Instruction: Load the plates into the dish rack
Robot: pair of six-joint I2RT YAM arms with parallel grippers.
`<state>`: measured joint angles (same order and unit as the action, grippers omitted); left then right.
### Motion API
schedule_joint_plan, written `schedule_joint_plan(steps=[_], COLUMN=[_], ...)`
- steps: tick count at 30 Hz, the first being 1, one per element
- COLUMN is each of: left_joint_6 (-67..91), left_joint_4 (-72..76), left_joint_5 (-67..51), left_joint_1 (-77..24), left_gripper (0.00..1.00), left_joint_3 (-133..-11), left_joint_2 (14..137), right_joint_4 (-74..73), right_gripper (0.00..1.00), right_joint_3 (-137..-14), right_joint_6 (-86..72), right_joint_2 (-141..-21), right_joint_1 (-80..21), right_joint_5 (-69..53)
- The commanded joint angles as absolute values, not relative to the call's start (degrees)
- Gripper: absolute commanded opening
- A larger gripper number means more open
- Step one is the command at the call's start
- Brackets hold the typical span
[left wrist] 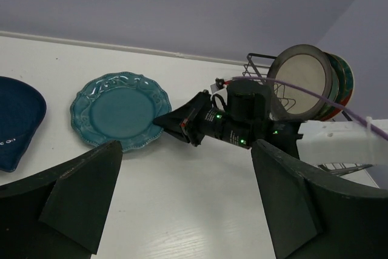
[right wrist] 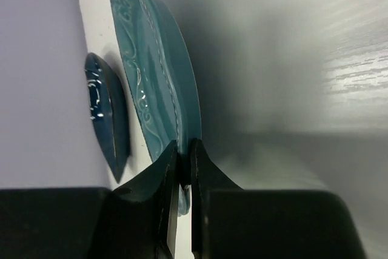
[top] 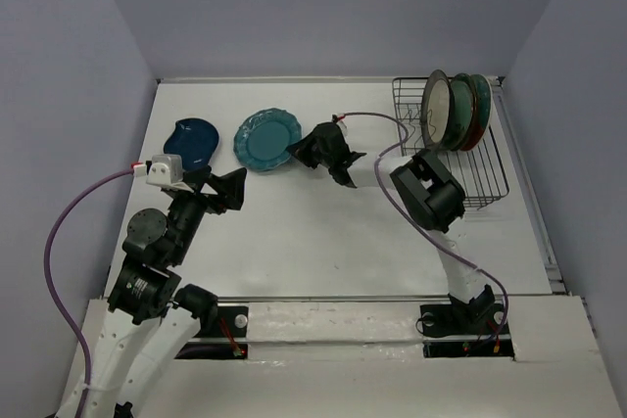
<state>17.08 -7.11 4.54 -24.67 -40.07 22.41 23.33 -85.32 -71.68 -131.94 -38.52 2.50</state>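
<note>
The right gripper (top: 296, 154) reaches across the table (top: 323, 242) to the scalloped teal plate (top: 266, 139). Its two fingers are pressed onto the right-hand rim of this plate, and the right wrist view shows the thin edge caught between the fingertips. The plate is tilted, its gripped side raised off the table, just beside the dark-blue leaf-shaped dish (top: 194, 139), and the two do not touch. The left gripper (top: 233, 188) hangs near them with its fingers spread wide and holds nothing. In the dish rack (top: 475, 178), at the far right of the table, other plates already stand on edge. The cream plate with dark rim (top: 436, 110) is at the left end of that row.

The step in hand appears to be lifting the teal plate. The hold is only on the edge, and glazed ceramic is probably slippery, so the plate will likely want to swing down from the fingers. It seems better to raise it slowly and let the opposite rim leave the table last, with the pinch kept firm. The lift should go up and away from the blue dish. At the rack, the plate should come down on edge into a free slot beside the cream plate without knocking it. The fingers should open only when the rim sits between the tines.
</note>
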Motion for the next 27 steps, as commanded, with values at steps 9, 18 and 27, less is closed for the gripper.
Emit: schedule_joint_plan(steps=[9,18,27], left_joint_6=[16.9,16.9,17.0], left_joint_4=[-4.8,-4.8,-4.7], left_joint_5=[3.8,3.3,3.0], left_joint_1=[-24.8,-24.7,-24.6], left_gripper=[0.99,0.99,0.99], left_joint_3=[-39.8,-39.8,-39.8], left_joint_2=[22.2,22.1,22.1], right_joint_4=[17.2,12.8,10.2], right_gripper=[0.07,0.07,0.07], right_joint_3=[-82.0,-82.0,-86.0], right_joint_6=[-30.4,-4.1,15.8], right_joint_2=[-101.4,-84.7,-80.5], right_joint_1=[-42.7,-38.8,-29.8], right_joint_5=[22.7,36.4,43.9])
